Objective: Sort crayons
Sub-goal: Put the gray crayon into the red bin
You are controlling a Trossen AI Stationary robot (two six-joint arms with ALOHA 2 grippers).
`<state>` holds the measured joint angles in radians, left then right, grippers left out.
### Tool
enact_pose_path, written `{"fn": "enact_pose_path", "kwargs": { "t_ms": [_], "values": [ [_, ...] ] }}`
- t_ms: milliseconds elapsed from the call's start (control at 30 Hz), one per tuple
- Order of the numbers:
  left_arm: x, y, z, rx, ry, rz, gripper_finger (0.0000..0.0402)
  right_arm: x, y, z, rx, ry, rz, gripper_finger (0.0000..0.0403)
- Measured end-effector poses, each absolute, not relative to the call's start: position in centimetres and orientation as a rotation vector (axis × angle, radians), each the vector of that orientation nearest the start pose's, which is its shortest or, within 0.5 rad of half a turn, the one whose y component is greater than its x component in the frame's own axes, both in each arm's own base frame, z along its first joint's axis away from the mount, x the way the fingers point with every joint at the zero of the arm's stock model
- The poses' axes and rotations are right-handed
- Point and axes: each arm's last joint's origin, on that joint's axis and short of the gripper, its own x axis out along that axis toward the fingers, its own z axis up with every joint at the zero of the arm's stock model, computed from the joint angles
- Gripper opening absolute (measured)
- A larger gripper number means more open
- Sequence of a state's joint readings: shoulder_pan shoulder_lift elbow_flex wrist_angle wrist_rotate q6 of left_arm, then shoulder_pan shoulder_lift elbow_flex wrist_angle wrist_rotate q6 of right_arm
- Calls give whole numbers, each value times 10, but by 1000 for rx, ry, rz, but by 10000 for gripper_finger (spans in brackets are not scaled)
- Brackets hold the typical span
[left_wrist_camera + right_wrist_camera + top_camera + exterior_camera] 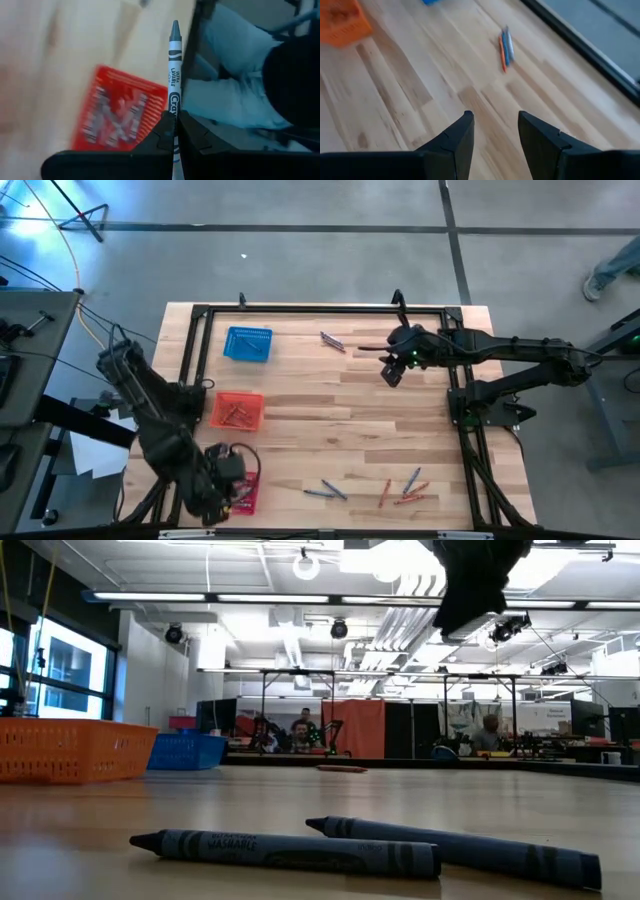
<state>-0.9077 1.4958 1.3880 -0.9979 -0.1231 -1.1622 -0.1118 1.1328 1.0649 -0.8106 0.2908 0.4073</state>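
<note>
Held crayon (174,55): a grey-tipped stick pinched upright in the left gripper (175,131), fingers closed on it, near the red basket (243,485).
Sorted so far: several red-orange sticks lie in the orange basket (237,411); the red basket holds some too, seemingly.
Loose crayons: a trio (332,341) near the blue basket (248,344), two dark ones (290,850), a mixed cluster (405,490).
Right gripper (494,131): fingers spread, empty, above bare wood.
Progress: perhaps halfway.
</note>
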Motion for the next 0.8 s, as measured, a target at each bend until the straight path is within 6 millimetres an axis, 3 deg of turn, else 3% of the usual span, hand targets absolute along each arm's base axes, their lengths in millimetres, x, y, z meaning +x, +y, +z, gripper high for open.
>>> {"fn": "enact_pose_path", "kwargs": {
  "t_ms": [200, 600, 800],
  "values": [
    [179, -252, 286, -429, 1311, 32, 0, 222, -33, 319, 290, 693, -525, 149],
    [193, -269, 228, -165, 1480, 88, 0, 218, -27, 314, 366, 748, -541, 149],
    [195, -267, 230, -237, 1425, 187, 5, 218, -26, 314, 380, 744, -543, 149]
  ]
}}
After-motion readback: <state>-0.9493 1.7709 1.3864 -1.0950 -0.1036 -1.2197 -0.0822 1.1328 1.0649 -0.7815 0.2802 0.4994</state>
